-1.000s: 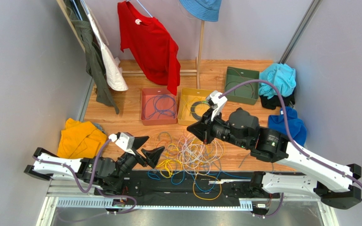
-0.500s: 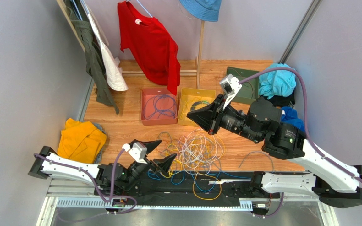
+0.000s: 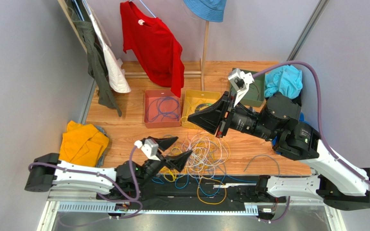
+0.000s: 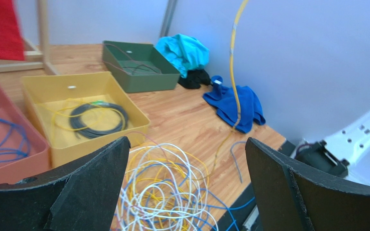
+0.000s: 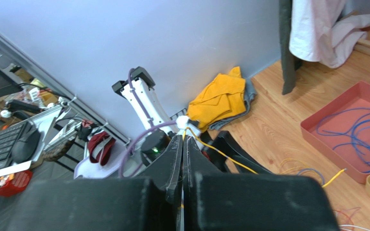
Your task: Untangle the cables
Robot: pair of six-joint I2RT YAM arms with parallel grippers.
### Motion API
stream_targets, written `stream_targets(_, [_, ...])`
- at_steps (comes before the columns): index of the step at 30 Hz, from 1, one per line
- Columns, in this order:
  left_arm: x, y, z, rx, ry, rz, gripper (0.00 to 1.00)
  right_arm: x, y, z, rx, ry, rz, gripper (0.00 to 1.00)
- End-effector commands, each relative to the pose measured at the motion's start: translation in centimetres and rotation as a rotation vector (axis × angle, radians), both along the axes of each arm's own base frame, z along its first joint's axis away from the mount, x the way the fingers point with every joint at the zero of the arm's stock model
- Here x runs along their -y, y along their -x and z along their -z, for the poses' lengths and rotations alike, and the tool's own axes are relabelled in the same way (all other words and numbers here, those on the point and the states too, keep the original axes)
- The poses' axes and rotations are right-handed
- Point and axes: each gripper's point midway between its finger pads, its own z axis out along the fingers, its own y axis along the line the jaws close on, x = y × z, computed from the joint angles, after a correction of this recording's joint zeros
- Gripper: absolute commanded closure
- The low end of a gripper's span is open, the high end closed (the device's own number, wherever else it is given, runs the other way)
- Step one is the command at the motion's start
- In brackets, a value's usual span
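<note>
The cables (image 3: 199,155) lie in a loose tangle of yellow, white and blue loops on the wooden table, also seen in the left wrist view (image 4: 165,190). My left gripper (image 3: 182,147) is open and empty, just left of the tangle; its jaws frame the tangle (image 4: 187,142). My right gripper (image 3: 191,119) is raised above the tangle and shut on a yellow cable (image 5: 219,151). That cable hangs slack from the closed tips (image 5: 184,132) to the table.
A red bin (image 3: 146,109) holds blue cables and a yellow bin (image 3: 185,111) holds a dark coil. A green bin (image 3: 256,94) stands behind the right arm. Clothes lie at left (image 3: 81,142) and right (image 3: 288,79). A wooden pole (image 3: 205,45) stands at the back.
My right gripper has lifted up with the yellow cable in it. My left arm has swung right toward the tangle, its gripper still open.
</note>
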Motion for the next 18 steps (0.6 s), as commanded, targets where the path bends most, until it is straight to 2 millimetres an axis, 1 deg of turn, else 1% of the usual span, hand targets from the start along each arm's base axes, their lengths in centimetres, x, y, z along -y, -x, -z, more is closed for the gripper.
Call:
stream_targets(1, [3.1,1.6,-3.1,0.046,0.127,0.122,0.01,0.6,2.2,-2.7,-0.005,-0.082,-0.091,1.0])
stream_targets(2, [3.4,1.6,-3.7,0.055,0.15,0.124,0.01,0.7,2.3,-2.7,-0.008,-0.081,-0.094,1.0])
stream_targets(3, [4.4,1.6,-3.1,0.059,0.122,0.134,0.01,0.9,2.4,-2.7,-0.01,-0.083,-0.096,1.0])
stream_targets(5, [5.1,1.6,-4.1,0.075,0.143,0.142,0.01,0.9,2.4,-2.1,-0.017,-0.074,-0.092,1.0])
stream_targets(6, [5.7,1.6,-3.8,0.083,0.13,0.153,0.01,0.9,2.3,-2.0,-0.018,-0.073,-0.09,1.0])
stream_targets(7, [6.0,1.5,-4.2,0.086,0.136,0.157,0.01,1.1,2.4,-2.0,-0.018,-0.076,-0.087,1.0])
stream_targets(8, [6.2,1.5,-4.3,0.088,0.137,0.158,0.01,1.0,2.3,-1.4,-0.022,-0.065,-0.087,1.0])
stream_targets(9, [6.5,1.2,-4.1,0.089,0.128,0.156,0.01,1.1,2.2,-1.3,-0.021,-0.065,-0.081,1.0])
stream_targets(10, [6.7,1.0,-4.5,0.09,0.14,0.154,0.01,1.2,2.3,-1.2,-0.025,-0.064,-0.079,1.0])
stream_targets(12, [7.2,0.3,-4.4,0.089,0.135,0.154,0.01,1.1,2.3,-0.8,-0.029,-0.058,-0.084,1.0])
stream_targets(13, [7.6,0.1,-4.8,0.086,0.147,0.155,0.01,1.1,2.4,-0.6,-0.032,-0.057,-0.088,1.0])
stream_targets(14, [7.9,-0.3,-4.8,0.086,0.144,0.152,0.01,1.2,2.5,-0.8,-0.03,-0.069,-0.089,1.0])
stream_targets(15, [8.4,-0.8,-4.2,0.085,0.126,0.148,0.01,1.2,2.5,-0.4,-0.037,-0.065,-0.089,1.0])
stream_targets(16, [8.7,-1.1,-4.6,0.084,0.135,0.145,0.01,1.2,2.5,-0.3,-0.038,-0.067,-0.09,1.0])
stream_targets(17, [8.8,-1.5,-4.5,0.083,0.137,0.139,0.05,1.6,2.6,-0.5,-0.035,-0.075,-0.088,1.0])
stream_targets(18, [8.9,-2.0,-4.3,0.084,0.133,0.137,0.1,1.6,2.6,-0.1,-0.038,-0.07,-0.087,1.0])
